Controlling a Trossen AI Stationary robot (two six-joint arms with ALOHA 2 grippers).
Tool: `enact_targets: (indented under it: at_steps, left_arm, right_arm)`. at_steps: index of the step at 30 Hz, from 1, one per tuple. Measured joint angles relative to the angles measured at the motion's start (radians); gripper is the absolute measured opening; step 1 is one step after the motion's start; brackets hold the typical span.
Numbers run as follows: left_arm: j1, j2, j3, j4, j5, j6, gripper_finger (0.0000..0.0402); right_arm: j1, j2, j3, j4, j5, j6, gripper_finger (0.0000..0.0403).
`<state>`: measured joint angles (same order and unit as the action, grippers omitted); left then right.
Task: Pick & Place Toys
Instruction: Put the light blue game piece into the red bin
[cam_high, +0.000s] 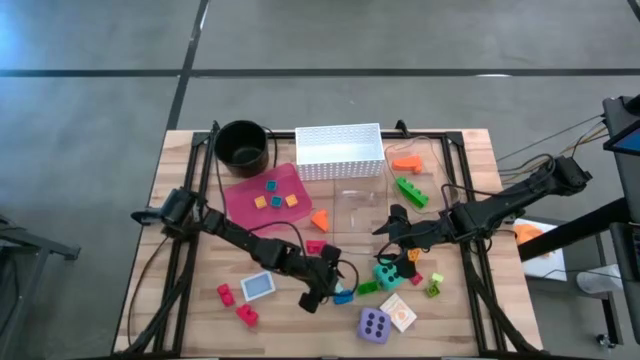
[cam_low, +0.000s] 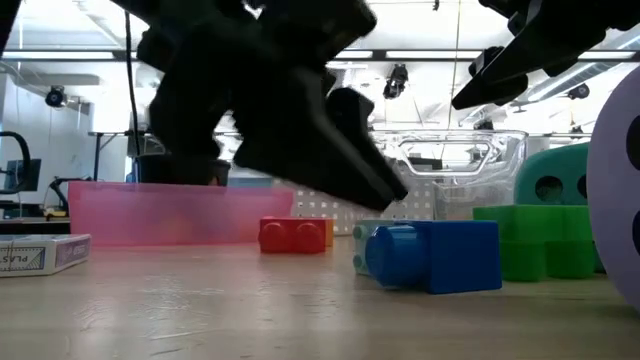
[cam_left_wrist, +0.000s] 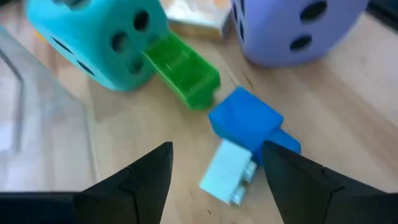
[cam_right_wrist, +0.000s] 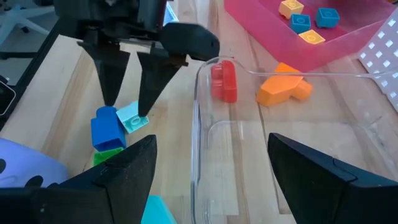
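The left gripper (cam_high: 322, 293) sat low in the middle of the top picture, its fingers apart around a pale blue brick (cam_left_wrist: 227, 172) and a dark blue brick (cam_left_wrist: 244, 121), holding nothing that I could see. The right gripper (cam_high: 395, 225) hung a little right of middle, wide open and empty, near the teal die (cam_high: 386, 273). Most of the job was left. Only four small bricks (cam_high: 276, 200) lay in the pink tray (cam_high: 240, 198) at the upper left. The white basket (cam_high: 338, 150) at the top looked empty. Toys left on the table (cam_high: 470, 150), as far as I could count: two dice, teal and purple (cam_high: 375, 324), four red bricks, three orange, three green, two blue, one yellow-green and two flat cards
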<state>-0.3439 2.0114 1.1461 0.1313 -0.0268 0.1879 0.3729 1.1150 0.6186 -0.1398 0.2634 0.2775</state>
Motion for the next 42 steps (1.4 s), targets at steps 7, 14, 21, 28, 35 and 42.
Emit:
enact_targets:
  at_steps: [7,14,21,28,35,42]
  left_arm:
    - [0.005,0.023,0.007,-0.006,-0.064,0.048,0.0252]
    - [0.005,0.037,0.008,0.003,0.031,0.048,0.0250]
    - [0.010,0.075,0.008,-0.005,0.058,0.040,0.0215]
    - [0.017,0.053,0.008,0.010,0.054,-0.062,0.0151]
    - [0.021,0.054,0.008,0.005,0.054,-0.077,0.0127]
    - [0.021,0.049,0.008,0.004,0.054,-0.088,0.0126]
  right_arm:
    - [0.000,0.000,0.000,0.000,0.000,0.000,0.0306]
    - [0.000,0.000,0.000,-0.002,0.000,0.000,0.0306]
    - [0.000,0.000,0.000,-0.003,0.000,0.000,0.0306]
    - [0.000,0.000,0.000,-0.003,0.000,0.000,0.0306]
    - [0.000,0.000,0.000,-0.003,0.000,0.000,0.0306]
    - [0.000,0.000,0.000,-0.003,0.000,0.000,0.0306]
